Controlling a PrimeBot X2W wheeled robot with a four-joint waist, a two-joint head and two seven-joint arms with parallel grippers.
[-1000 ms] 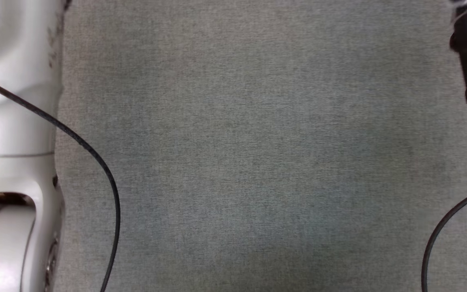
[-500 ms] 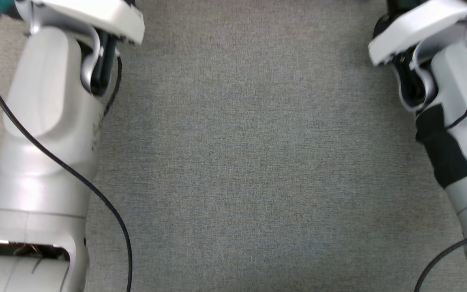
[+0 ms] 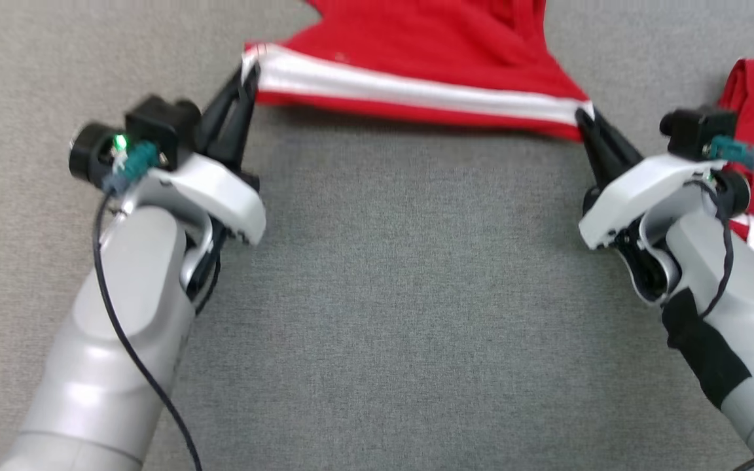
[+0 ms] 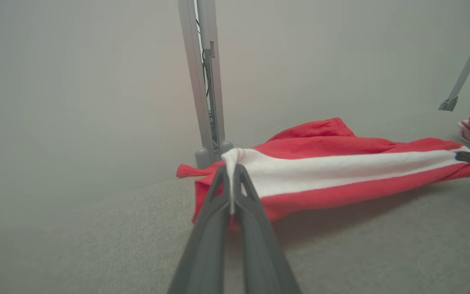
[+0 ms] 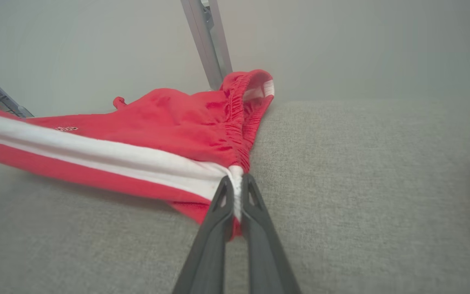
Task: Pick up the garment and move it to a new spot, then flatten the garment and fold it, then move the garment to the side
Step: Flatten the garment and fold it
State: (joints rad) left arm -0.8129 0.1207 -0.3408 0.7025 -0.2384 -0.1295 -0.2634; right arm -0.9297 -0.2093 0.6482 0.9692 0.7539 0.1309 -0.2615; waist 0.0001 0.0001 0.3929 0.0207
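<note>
The left claw (image 3: 250, 70) and right claw (image 3: 584, 119) are each clamping an end of the red garment's (image 3: 416, 39) white-striped edge, stretching it just above the grey table (image 3: 403, 294).

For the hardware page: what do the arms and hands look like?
Glossy pale grey forearm shells. Left hand and right hand: two long dark tapered fingers on a white housing. Each wrist: black camera block, teal connector, black cable. Green light on the left; black patch on the right forearm.

Red garment (image 3: 429, 39) with white side stripe, grey woven surface (image 3: 403, 294), dark claw fingers (image 4: 218, 228)
</note>
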